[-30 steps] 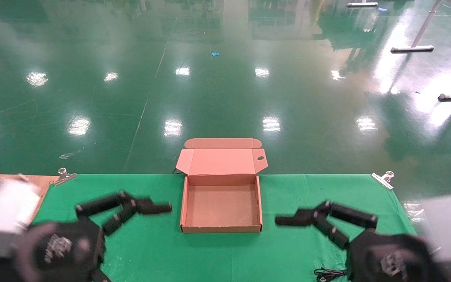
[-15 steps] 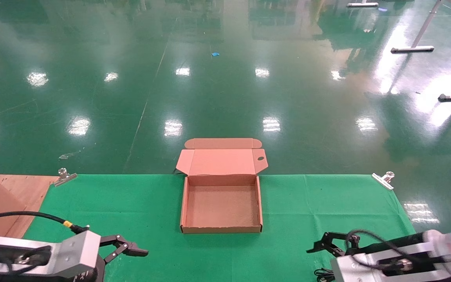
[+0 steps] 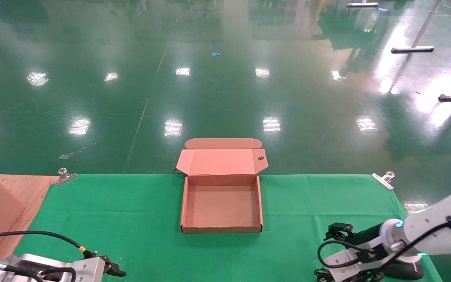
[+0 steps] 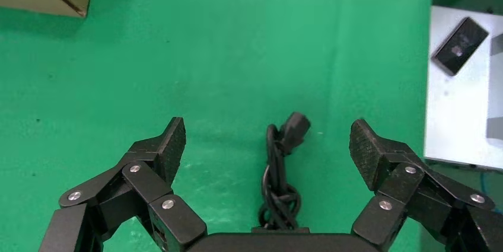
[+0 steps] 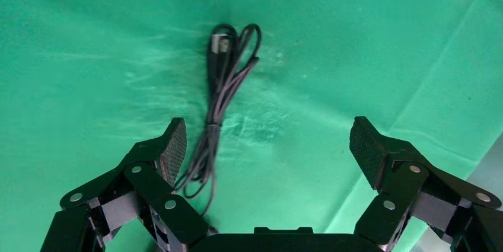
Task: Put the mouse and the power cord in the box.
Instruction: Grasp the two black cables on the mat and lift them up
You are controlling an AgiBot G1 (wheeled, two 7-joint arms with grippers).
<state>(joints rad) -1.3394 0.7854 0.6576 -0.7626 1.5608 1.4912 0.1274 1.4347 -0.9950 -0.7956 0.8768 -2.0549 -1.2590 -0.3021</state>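
The box [image 3: 221, 205] sits open at the middle of the desk's far edge, brown cardboard, square and shallow, nothing inside; its lid stands back beyond the edge, tuck flap uppermost, with a small dark hole near one corner. The power cord [image 4: 280, 176] is a black bundle of loops lying flat on the green cloth, one chunky plug pointing out (its other end is hidden). The mouse [image 3: 405, 270] lies at the desk's near right corner, mostly covered, its thin cable [image 5: 220, 95] folded in loose strands beside it.

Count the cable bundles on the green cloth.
2. The power cord lies beneath the left tool; the mouse's USB cable lies beneath the right tool. More may be hidden.
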